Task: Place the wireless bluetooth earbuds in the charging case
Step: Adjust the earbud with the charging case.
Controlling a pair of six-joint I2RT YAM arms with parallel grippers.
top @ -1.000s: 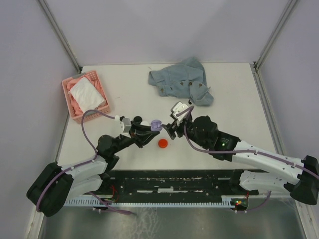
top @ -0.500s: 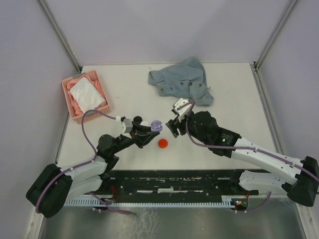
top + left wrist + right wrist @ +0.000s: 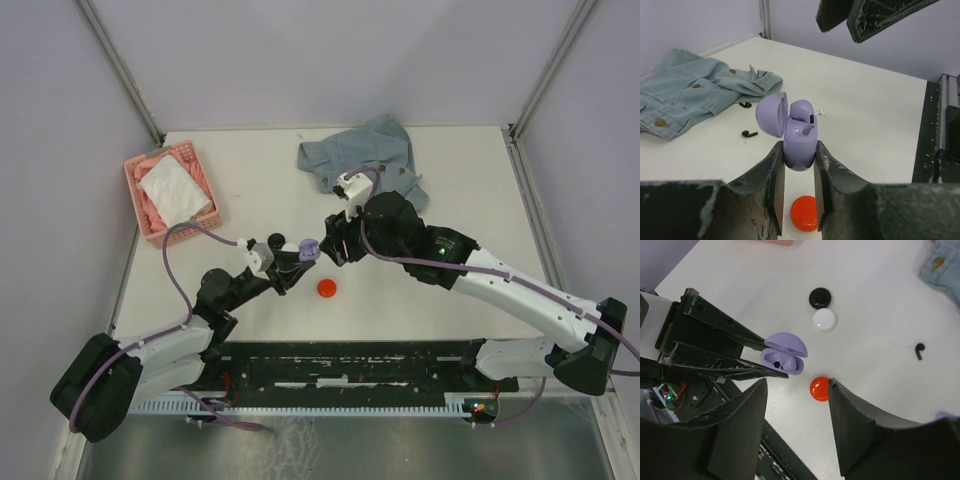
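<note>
My left gripper (image 3: 799, 151) is shut on the lower body of an open lilac charging case (image 3: 799, 132), held upright above the table; a dark earbud stem (image 3: 811, 119) shows in one socket. In the top view the case (image 3: 309, 248) sits between the left gripper (image 3: 298, 259) and the right gripper (image 3: 336, 247). My right gripper (image 3: 797, 385) is open and empty, hovering beside the case (image 3: 784, 356). Two black earbuds (image 3: 749, 133) (image 3: 744, 104) and a white earbud (image 3: 821, 112) lie on the table beyond it. One black earbud (image 3: 920, 351) also shows in the right wrist view.
A closed red case (image 3: 327, 289) lies on the table under the grippers. Black (image 3: 819, 298) and white (image 3: 824, 319) closed cases lie side by side. A denim jacket (image 3: 365, 160) is at the back and a pink basket (image 3: 170, 192) at the left.
My right gripper has moved slightly toward the back left, still beside the lilac case. My left gripper still holds the case in nearly the same place.
</note>
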